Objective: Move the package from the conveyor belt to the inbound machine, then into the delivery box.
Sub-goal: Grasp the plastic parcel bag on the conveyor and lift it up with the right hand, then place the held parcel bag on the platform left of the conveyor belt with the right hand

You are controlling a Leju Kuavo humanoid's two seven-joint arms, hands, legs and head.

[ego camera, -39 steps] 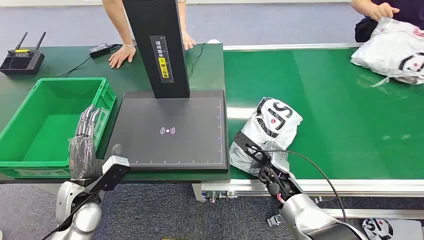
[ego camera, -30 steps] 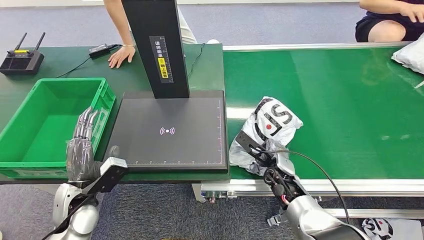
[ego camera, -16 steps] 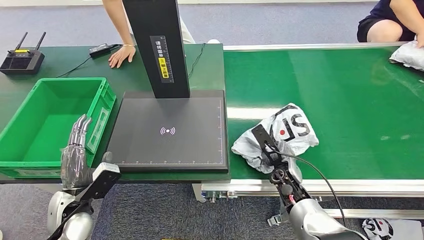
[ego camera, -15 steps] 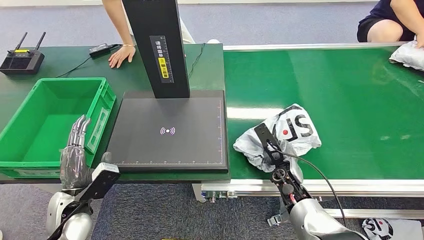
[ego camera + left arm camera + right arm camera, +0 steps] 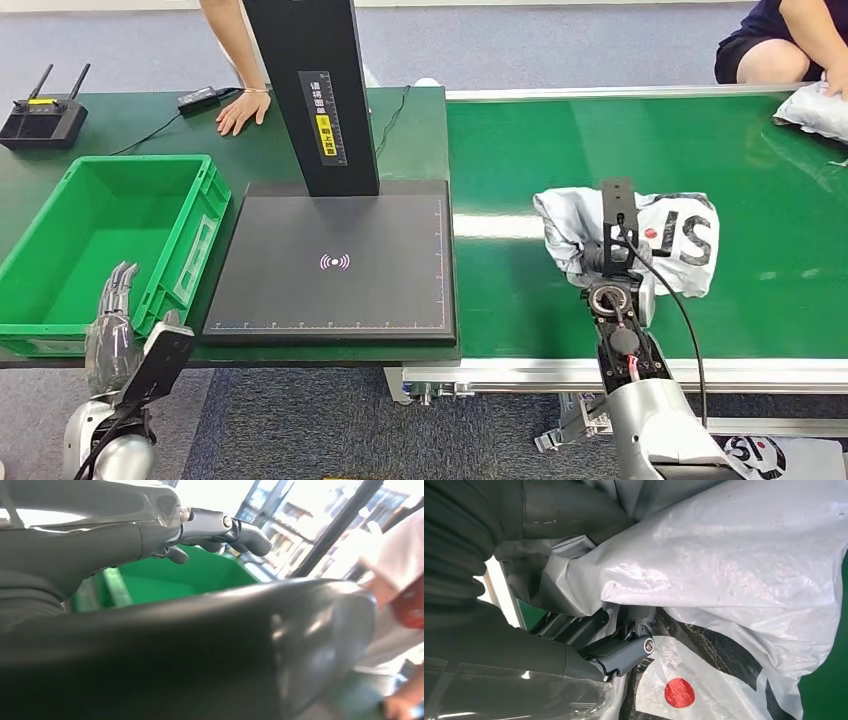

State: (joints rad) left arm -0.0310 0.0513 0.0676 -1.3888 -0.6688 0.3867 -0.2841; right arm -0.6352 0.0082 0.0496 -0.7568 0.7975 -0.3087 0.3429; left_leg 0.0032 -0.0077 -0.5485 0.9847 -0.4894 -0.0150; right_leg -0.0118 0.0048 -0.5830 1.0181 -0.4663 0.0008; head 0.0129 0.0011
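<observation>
Hanging beside the green plastic crate (image 5: pixel 100 240), the left hand (image 5: pixel 112 335) holds nothing, fingers apart. Right of the flat black inbound machine (image 5: pixel 335 260), the right hand (image 5: pixel 612 262) grips the crinkled grey-white plastic package (image 5: pixel 680 235) above the green conveyor belt (image 5: pixel 520 290); soft, light, probably slippery, best bunched mid-bag.

Crate (image 5: pixel 60 260) left of scanner pad (image 5: pixel 335 262), conveyor belt (image 5: pixel 520 290) right, package (image 5: pixel 680 240) held above it.
</observation>
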